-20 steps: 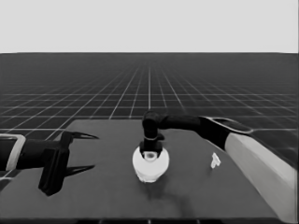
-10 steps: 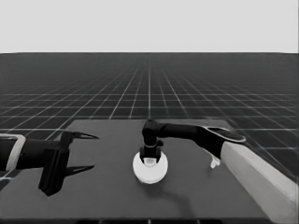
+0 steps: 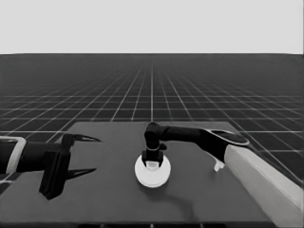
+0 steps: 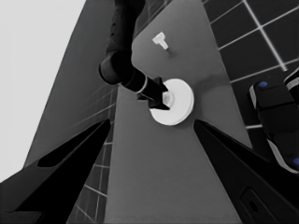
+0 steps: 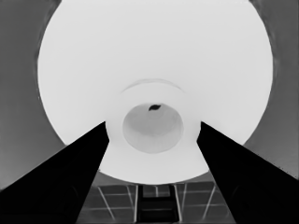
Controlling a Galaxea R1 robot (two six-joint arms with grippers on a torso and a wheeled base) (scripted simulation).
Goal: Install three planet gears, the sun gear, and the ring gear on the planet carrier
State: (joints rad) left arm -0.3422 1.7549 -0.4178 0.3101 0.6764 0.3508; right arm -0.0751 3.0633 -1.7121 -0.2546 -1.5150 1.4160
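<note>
Left end effector (image 3: 95, 154): parked over the near left end of the table (image 3: 190, 204). Fingers spread wide, nothing between them, no part beneath them.

Larger round part (image 3: 152, 176): lies flat near the middle of the table, raised hub (image 5: 152, 128) uppermost. Looks thicker at the rim than a single disc; judged to sit on a stack rather than directly on the table.

Smaller round part and gears: not visible in any view. Judged to be covered by the larger round part, which would place all four gears already installed beneath it. Not confirmable, since the disc hides everything under it.

Right end effector (image 3: 153, 161): directly above the larger round part, pointing straight down. Fingers partly closed, one on each side of the hub and apparently touching its wall. Judged to be gripping the part by the hub.

Thin white piece (image 3: 218, 166): alone on the table to the right, just beside the right arm, well apart from the stack. Not required by the task.

Progress: judged to be at the final step. Remaining: confirm full seating of the larger round part, release the hub, withdraw the right arm.
</note>
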